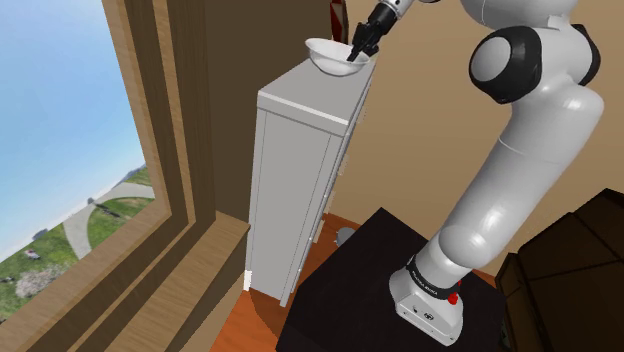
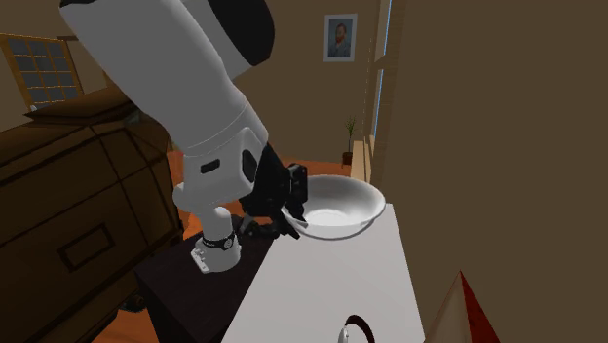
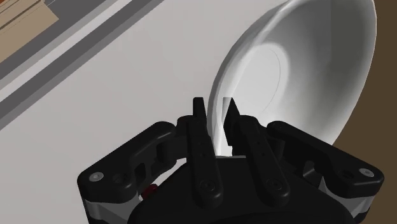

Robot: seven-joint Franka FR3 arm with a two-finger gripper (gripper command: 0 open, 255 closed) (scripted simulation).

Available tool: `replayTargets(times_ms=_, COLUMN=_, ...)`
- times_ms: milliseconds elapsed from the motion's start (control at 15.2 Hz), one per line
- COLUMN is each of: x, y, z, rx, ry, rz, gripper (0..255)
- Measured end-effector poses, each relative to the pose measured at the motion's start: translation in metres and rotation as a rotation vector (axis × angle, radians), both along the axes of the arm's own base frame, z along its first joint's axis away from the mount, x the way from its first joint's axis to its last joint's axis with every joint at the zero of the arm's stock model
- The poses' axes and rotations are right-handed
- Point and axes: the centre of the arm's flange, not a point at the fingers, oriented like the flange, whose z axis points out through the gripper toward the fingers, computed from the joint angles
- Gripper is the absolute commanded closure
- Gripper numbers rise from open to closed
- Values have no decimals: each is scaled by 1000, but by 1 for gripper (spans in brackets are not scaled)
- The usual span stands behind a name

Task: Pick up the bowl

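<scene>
**Q:** State of the jaws?

**A:** Closed on the bowl [image 3: 305, 70]. In the wrist view one black finger [image 3: 199, 121] lies outside the rim and the other inside it. The wall is pinched between them.

**Q:** Location of the bowl?

**A:** Over the top of the white cabinet [image 1: 290, 170], at its end nearest to the shoulder camera. In the second exterior view the bowl [image 2: 341, 202] sits over the far end of the cabinet top [image 2: 331, 283], with a shadow below it. The jaws grip the rim on the side towards the arm [image 2: 166, 68]. Whether the base touches the top cannot be determined.

**Q:** Attitude of the bowl?

**A:** Tilted. In the shoulder view the bowl [image 1: 328, 52] slants with the gripped side lower. It is white, and no contents are visible.

**Q:** Arm configuration?

**A:** The arm [image 1: 520, 150] rises from the dark stand [image 1: 350, 290] and reaches up and to the shoulder view's left.

**Q:** Surroundings?

**A:** A wood-framed window [image 1: 60, 130] stands beside the cabinet. A brown dresser [image 2: 68, 195] is at the second exterior view's left. A framed portrait [image 2: 339, 37] hangs on the far wall.
</scene>
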Motion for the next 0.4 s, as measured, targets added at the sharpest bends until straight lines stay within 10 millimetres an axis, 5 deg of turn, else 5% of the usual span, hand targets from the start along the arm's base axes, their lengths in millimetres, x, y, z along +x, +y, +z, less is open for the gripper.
replayTargets(times_ms=396, x=0, y=-1, z=29, rx=0, ry=0, rz=0, gripper=255)
